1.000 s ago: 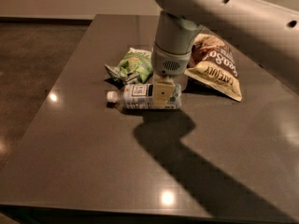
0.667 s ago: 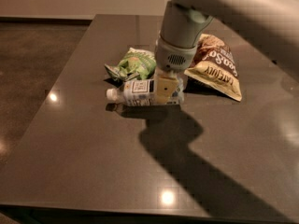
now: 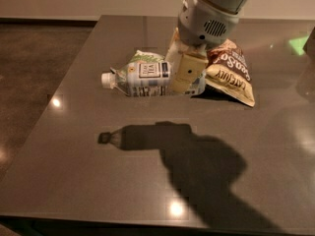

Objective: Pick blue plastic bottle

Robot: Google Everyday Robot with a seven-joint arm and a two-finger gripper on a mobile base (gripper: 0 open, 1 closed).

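Camera view: claw (image 3: 187,75) grips blue plastic bottle (image 3: 143,77) above the table (image 3: 74,181).

The blue plastic bottle (image 3: 145,77) has come up off the table (image 3: 69,181). A second ago it lay flat, left of the brown-and-cream snack bag (image 3: 231,73). Now it hangs level at that bag's height, clamped at its base end by the gripper (image 3: 187,80), which has risen with it just left of the bag. The bottle now covers most of the green snack bag (image 3: 142,57), further left of the brown one. Its shadow (image 3: 123,136), formerly tucked under it, has dropped clear and lies nearer the camera than the brown bag, cap outline showing.
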